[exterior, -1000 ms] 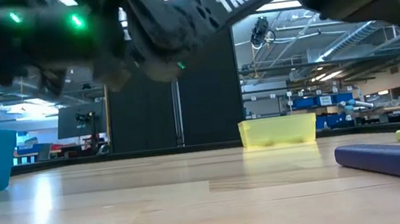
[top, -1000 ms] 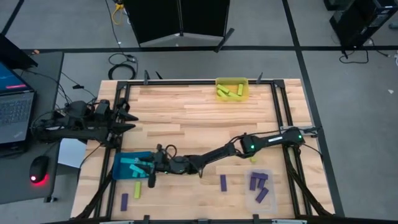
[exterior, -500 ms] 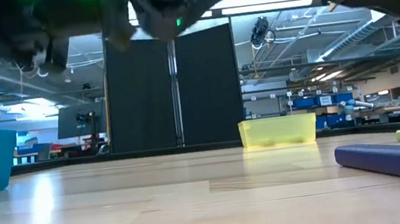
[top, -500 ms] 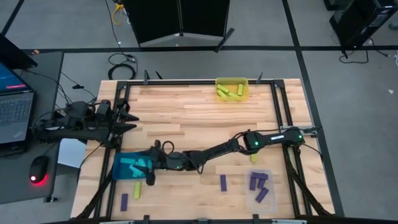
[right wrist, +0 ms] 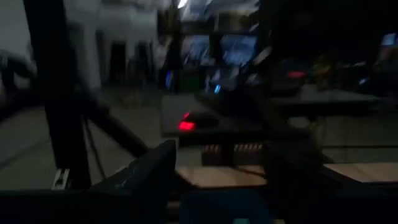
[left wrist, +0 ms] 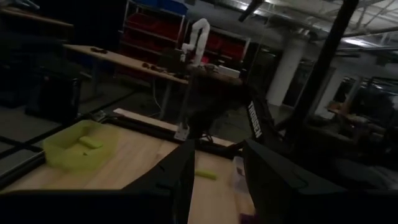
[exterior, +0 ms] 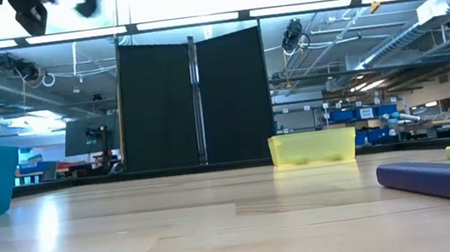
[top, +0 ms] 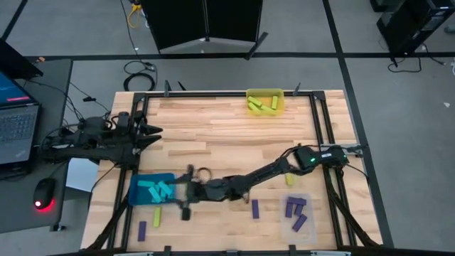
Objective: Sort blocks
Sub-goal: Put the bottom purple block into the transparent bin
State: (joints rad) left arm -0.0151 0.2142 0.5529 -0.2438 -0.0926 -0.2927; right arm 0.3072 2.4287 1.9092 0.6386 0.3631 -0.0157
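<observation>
A pale wooden table (striped in light planks) is framed in black. Cyan blocks are seen in a teal bin, yellow-green blocks in a yellow bin, and dark purple blocks in a clear bin. Both arms are coloured dark

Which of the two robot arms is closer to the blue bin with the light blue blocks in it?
The right. The right gripper hangs just beside the teal bin, at its edge toward the table's middle. The left gripper waits farther off, near the table's left edge.
</observation>
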